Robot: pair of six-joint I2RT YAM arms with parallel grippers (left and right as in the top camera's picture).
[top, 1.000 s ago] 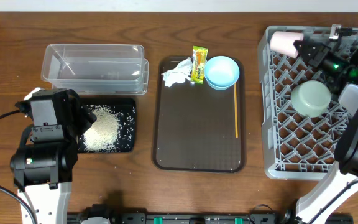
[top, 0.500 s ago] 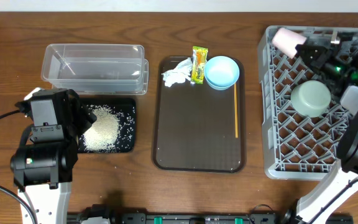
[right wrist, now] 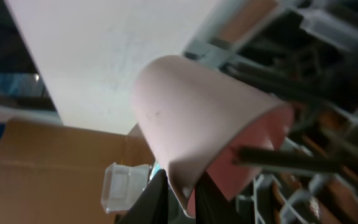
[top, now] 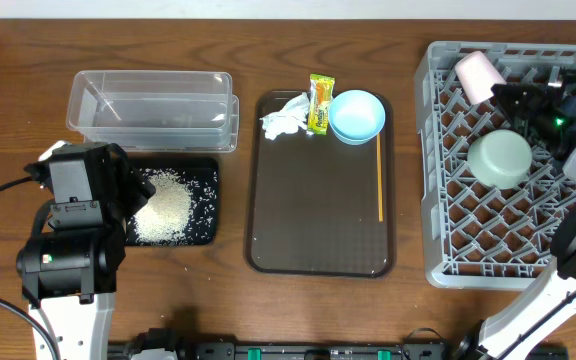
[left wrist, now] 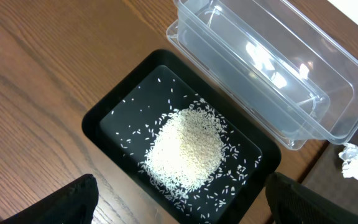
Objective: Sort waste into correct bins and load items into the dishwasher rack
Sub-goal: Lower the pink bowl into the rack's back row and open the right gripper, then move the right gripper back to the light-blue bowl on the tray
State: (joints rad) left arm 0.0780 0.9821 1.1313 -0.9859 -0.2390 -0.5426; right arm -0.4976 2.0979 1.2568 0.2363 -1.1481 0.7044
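A pink cup (top: 477,74) is seen at the far left corner of the grey lattice rack (top: 438,200), tilted on its side and held off the grid floor. Its long axis runs diagonally. The closed base is pointed toward the rack's far left corner and the open mouth toward the right gripper (top: 500,92). In the right wrist view the cup's rim is loose between the two fingers of that gripper (right wrist: 185,186), one finger inside the mouth and one outside.

Near the middle of the rack, a pale green bowl (top: 500,157) is set upside down on the grid.

To the left of the rack, a brown serving tray (top: 318,230) is laid on the wooden table (top: 28,60). At its far end are grouped a crumpled tissue (top: 285,117), a snack wrapper (top: 320,103) with its length running near to far, and a light-blue bowl (top: 357,116) with its mouth up. An orange stick (top: 380,178) is laid along the tray's right edge, also pointing near to far.

At the left of the table, a heap of rice (top: 165,210) is held in the black tray (top: 206,175), with stray grains scattered around it. A clear container (top: 153,105) is placed just behind this tray. The left gripper (left wrist: 180,186) is held above the black tray with its fingers spread wide, nothing between them.
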